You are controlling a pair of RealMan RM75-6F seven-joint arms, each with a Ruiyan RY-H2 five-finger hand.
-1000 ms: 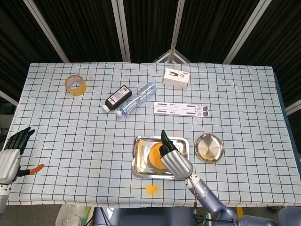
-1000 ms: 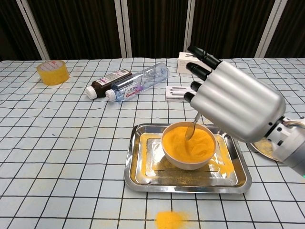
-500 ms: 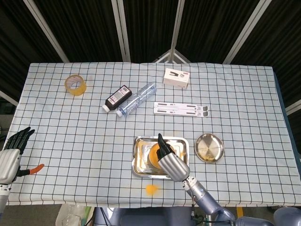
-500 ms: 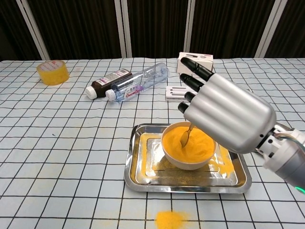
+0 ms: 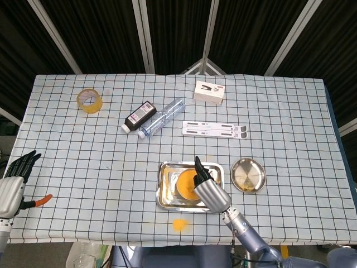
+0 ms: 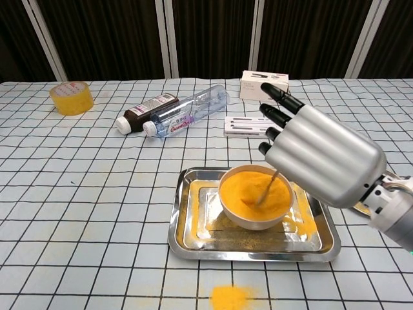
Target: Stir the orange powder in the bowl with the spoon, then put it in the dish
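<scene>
A white bowl heaped with orange powder stands in a steel tray near the table's front edge. My right hand hovers over the bowl's right side and holds a metal spoon whose tip is sunk in the powder. From above, the right hand covers much of the bowl. A round steel dish lies just right of the tray. My left hand hovers over the table's left edge, fingers apart, holding nothing.
Spilled orange powder lies on the cloth in front of the tray, and more is scattered inside it. Further back are a tape roll, a dark bottle, a clear bottle, a white box and a flat white pack.
My right hand has moved the spoon slightly to the right within the bowl. The left hand has stayed still.
</scene>
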